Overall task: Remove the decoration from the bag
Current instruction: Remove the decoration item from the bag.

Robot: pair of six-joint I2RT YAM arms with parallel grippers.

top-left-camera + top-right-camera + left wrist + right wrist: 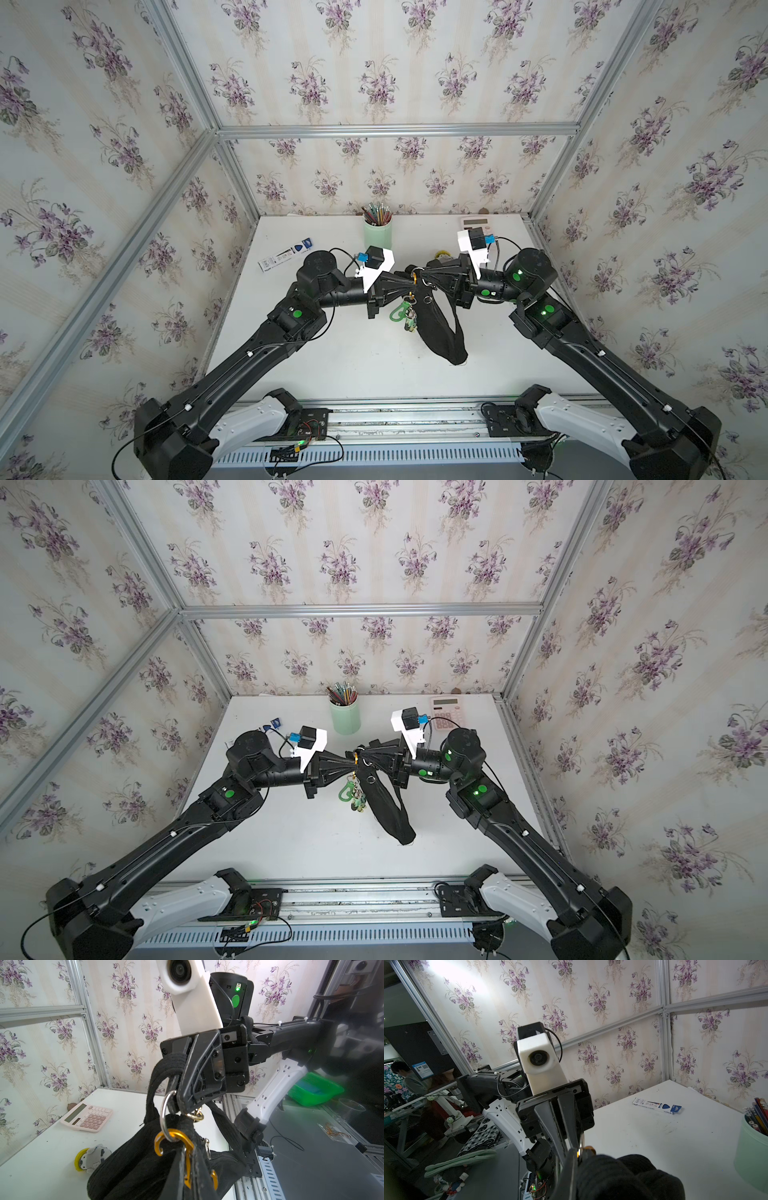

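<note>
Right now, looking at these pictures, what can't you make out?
Keychain: charm too small in both top views; the left wrist view shows only its clasp.
Plush: in a top view, only a yellow sliver shows behind the right fingers.
Calculator: partly covered by the right wrist camera in a top view.
Bag: blurred and cut off by the bottom edge in the right wrist view.
</note>
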